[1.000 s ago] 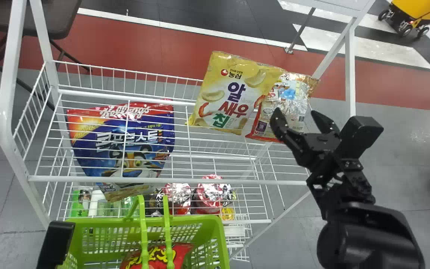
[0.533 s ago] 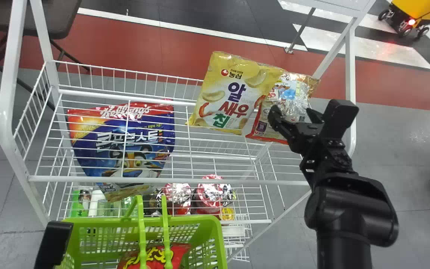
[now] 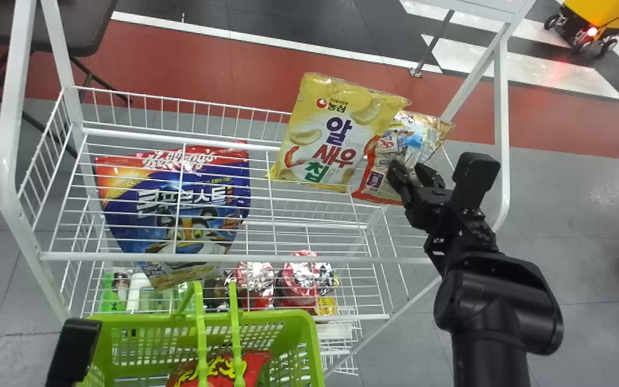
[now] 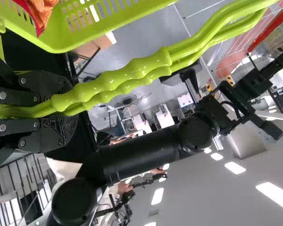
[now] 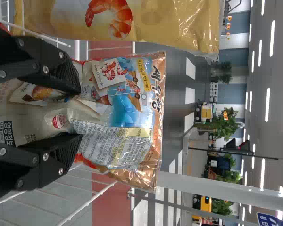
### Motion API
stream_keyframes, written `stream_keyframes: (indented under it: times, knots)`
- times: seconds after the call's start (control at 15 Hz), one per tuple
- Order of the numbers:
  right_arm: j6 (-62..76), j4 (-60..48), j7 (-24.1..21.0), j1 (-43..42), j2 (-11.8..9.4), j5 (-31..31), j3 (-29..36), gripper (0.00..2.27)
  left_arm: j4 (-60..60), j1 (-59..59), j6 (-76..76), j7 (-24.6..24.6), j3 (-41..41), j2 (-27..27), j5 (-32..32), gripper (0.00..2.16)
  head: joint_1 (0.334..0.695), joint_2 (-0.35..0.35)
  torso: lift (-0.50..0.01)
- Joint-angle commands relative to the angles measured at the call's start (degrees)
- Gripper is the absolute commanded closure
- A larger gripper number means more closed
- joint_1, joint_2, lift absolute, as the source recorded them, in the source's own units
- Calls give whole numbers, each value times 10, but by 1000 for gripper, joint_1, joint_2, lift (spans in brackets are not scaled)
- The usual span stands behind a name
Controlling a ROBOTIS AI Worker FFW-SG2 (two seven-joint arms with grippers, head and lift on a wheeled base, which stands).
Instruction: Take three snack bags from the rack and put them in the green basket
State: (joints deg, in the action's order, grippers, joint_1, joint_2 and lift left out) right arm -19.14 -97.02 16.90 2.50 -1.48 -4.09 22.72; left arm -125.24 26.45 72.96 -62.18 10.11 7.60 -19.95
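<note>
My right gripper is at the rack's right end, pinching the orange-and-clear snack bag. In the right wrist view the right gripper has this bag creased between its fingers. A yellow snack bag stands just left of it, overlapping its edge. Farther left on the rack is a large blue bag. The green basket holds a red bag. My left gripper is beside the basket; in the left wrist view the left gripper is closed around the green handles.
White rack posts rise close to the right arm, and the front rail passes between rack and basket. On the lower shelf are red-lidded cups and green bottles. A dark table stands behind at the left.
The right gripper has moved left onto the orange bag, and its fingers have come together. That bag's upper part has creased and dropped slightly. The basket has shifted a little left.
</note>
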Motion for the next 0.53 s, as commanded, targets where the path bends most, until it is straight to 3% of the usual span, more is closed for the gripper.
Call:
stream_keyframes:
  times: [0.0,0.47]
  knots:
    - [13,-27,-9,16,9,10,5,2078,0,-1,-1,0,0,-1,1,1845,695,-350,-14]
    - [49,-92,-44,73,14,72,14,2078,-3,1,-1,0,3,0,1,1845,695,-350,-14]
